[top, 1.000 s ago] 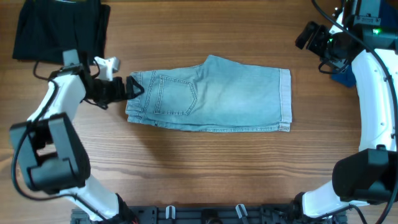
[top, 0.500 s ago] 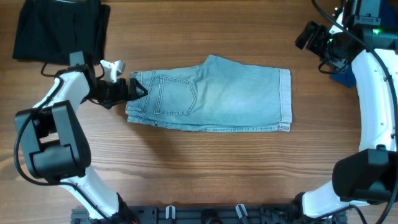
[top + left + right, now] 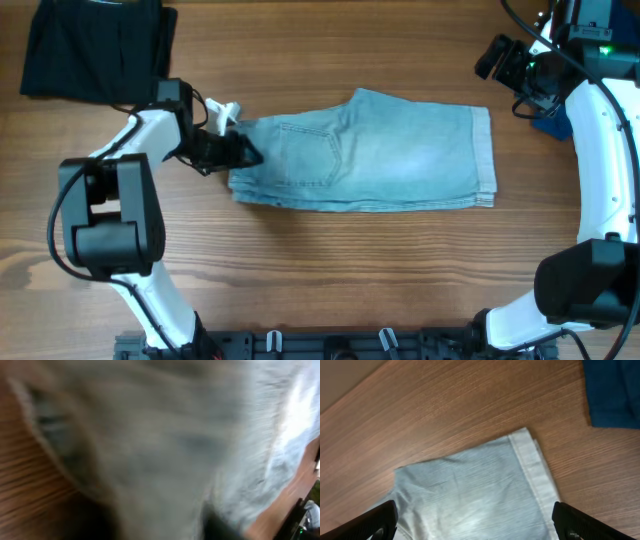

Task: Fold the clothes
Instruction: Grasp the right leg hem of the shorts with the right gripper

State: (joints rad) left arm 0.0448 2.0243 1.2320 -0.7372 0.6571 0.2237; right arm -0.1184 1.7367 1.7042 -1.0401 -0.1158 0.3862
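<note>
**Left claw at the waistband, shorts lying crosswise**

The pale faded-blue denim shorts lie flat on the brown wooden table, a little beyond its middle, already doubled leg on leg with a stitched back pocket facing up. Their long axis runs across the table from your left to your right. The waistband is at the left end and the cuffed leg hems at the right end.

Your left claw sits right at the waistband edge, touching the cloth. Its wrist view is all blurred denim, so I cannot tell whether the fingers are clamped on the band or merely pressed against it. Check that before you lift.

Your right claw hangs high over the far right corner, well apart from the hems, with its fingers spread wide and nothing between them. Its camera looks down on the hem corner and a navy cloth beside it. A black cloth lies in the far left corner, clear of the work.

The remaining fold probably goes across the long axis, waistband carried rightward over to the hems. The left arm is plainly the nearer one for that.
</note>
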